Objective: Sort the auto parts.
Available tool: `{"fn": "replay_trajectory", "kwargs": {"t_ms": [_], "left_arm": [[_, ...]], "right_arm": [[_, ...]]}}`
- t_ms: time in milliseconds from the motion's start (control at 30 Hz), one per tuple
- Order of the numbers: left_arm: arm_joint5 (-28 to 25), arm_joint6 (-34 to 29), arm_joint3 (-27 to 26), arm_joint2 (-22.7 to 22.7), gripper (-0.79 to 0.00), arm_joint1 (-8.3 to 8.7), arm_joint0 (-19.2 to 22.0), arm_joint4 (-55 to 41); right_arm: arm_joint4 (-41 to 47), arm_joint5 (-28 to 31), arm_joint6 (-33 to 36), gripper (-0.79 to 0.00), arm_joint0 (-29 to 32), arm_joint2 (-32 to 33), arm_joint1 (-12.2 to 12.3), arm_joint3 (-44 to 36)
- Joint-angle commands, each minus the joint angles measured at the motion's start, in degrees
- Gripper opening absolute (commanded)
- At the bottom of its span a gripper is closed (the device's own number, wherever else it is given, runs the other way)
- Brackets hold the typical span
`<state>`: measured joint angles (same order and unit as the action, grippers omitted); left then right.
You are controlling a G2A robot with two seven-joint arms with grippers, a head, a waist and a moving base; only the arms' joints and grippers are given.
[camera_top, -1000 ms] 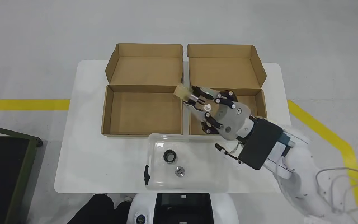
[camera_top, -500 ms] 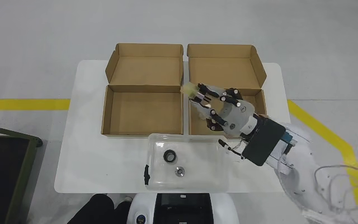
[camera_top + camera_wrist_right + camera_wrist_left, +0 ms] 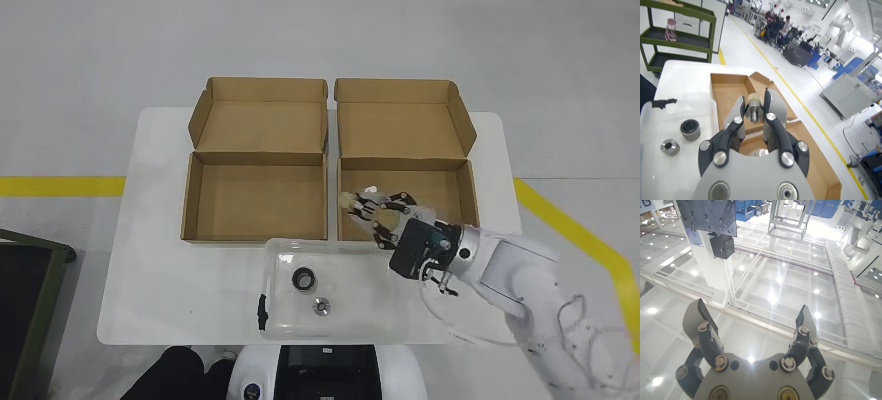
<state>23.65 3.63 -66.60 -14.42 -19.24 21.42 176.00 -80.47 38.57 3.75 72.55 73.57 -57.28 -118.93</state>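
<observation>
Right wrist view: stud in the clamp

Right gripper pinches a threaded stud, cream cap forward, over the right box just beyond the clear bin. Its fingers hide the stud's flanks. Left gripper gapes wide, its place from the bin unclear.

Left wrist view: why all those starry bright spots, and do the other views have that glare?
Left wrist view: the left gripper faces the ceiling, so lamps flare into stars and one patch washes out white. Right wrist view: even light, small glints on the metal part in the right gripper. Top view: soft light, no glare on the table.
</observation>
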Motion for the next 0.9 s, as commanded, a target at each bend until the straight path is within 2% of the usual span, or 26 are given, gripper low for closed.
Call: {"fn": "replay_trajectory", "kwargs": {"t_ms": [0, 233, 400, 700, 867], "left_arm": [[0.00, 0.00, 0.00, 0.00, 0.000, 0.00, 0.00, 0.00], [0.00, 0.00, 0.00, 0.00, 0.000, 0.00, 0.00, 0.00], [0.00, 0.00, 0.00, 0.00, 0.000, 0.00, 0.00, 0.00], [0.00, 0.00, 0.00, 0.00, 0.000, 0.00, 0.00, 0.00], [0.00, 0.00, 0.00, 0.00, 0.000, 0.00, 0.00, 0.00]], "right_arm": [[0.40, 0.65, 3.03, -0.785, 1.27, 1.61, 0.25, -0.54], [3.35, 3.00, 11.21, -0.785, 4.15, 6.27, 0.98, 2.31], [6.29, 4.52, 18.54, -0.785, 3.51, 6.63, 1.20, 4.97], [8.00, 4.78, 27.94, -0.785, -2.76, 1.56, 0.79, 10.79], [9.14, 4.36, 29.96, -0.785, -7.48, -1.93, 0.20, 15.51]]}}
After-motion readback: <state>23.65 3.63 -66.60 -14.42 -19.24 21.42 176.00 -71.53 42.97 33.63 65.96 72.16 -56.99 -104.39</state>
